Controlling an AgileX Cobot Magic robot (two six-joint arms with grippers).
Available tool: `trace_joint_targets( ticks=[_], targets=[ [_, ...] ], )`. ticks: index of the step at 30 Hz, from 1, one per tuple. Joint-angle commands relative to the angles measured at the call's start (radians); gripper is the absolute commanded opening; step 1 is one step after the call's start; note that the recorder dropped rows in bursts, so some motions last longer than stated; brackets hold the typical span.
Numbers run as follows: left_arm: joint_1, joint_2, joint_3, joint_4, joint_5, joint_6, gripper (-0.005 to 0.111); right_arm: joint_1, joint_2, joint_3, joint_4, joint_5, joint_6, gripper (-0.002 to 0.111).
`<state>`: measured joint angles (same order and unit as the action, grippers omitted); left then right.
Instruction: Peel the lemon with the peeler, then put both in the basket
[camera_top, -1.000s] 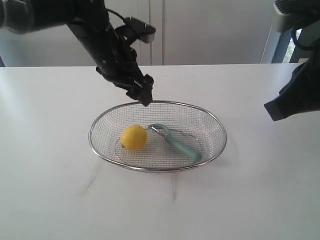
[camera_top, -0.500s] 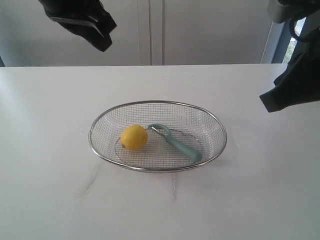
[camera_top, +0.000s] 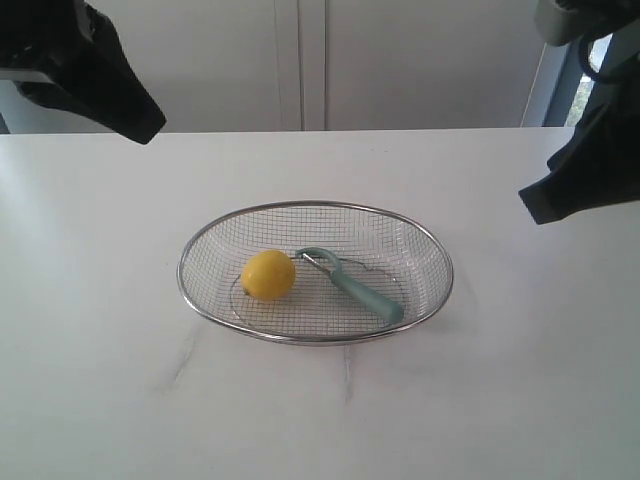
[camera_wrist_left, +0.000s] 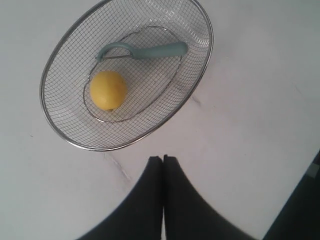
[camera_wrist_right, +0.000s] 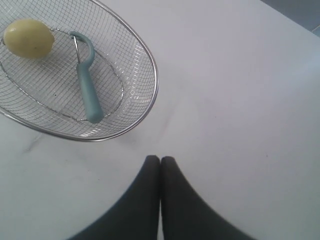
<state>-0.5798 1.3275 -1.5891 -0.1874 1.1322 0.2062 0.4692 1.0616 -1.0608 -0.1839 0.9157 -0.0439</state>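
Observation:
The yellow lemon (camera_top: 268, 275) and the teal-handled peeler (camera_top: 352, 286) lie side by side in the wire mesh basket (camera_top: 315, 340) at the middle of the white table. Both wrist views show them too: lemon (camera_wrist_left: 107, 90) and peeler (camera_wrist_left: 145, 50), lemon (camera_wrist_right: 28, 38) and peeler (camera_wrist_right: 86, 85). My left gripper (camera_top: 145, 130) hangs high at the far left, shut and holding nothing, well away from the basket (camera_wrist_left: 125, 144). My right gripper (camera_top: 532, 208) hovers at the right edge, also shut and holding nothing, clear of the basket (camera_wrist_right: 150, 105).
The white table (camera_top: 320, 410) stretches around the basket on all sides. A pale wall with cabinet panels (camera_top: 300, 60) stands behind the table's far edge.
My left arm has pulled up and back from the basket's far rim to the upper left, and its jaws have shut. The right arm barely moved. Lemon and peeler stayed put.

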Motion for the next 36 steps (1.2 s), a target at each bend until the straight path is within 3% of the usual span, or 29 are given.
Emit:
trace_joint_targets(
  ticks=[1, 18, 20, 25, 29, 36],
  targets=[
    [0.0, -0.012, 0.006, -0.013, 0.089, 0.0, 0.0, -0.002, -0.007, 0.004, -0.004, -0.004, -0.005, 0.0],
    [0.0, -0.042, 0.006, -0.003, 0.089, 0.008, 0.0, -0.002, -0.007, 0.004, -0.004, -0.004, -0.005, 0.0],
    [0.038, -0.077, 0.006, -0.025, 0.089, 0.008, 0.0, -0.002, -0.007, 0.004, -0.004, -0.004, -0.005, 0.0],
    [0.254, -0.224, 0.006, -0.212, 0.089, -0.031, 0.0, -0.002, -0.007, 0.004, -0.004, -0.004, -0.005, 0.0],
    [0.389, -0.41, 0.05, -0.281, -0.247, -0.048, 0.0, -0.002, -0.007, 0.004, -0.004, -0.004, -0.005, 0.0],
    [0.42, -0.601, 0.294, -0.276, -0.302, 0.127, 0.0, -0.002, -0.007, 0.004, -0.004, -0.004, -0.005, 0.0]
  ],
)
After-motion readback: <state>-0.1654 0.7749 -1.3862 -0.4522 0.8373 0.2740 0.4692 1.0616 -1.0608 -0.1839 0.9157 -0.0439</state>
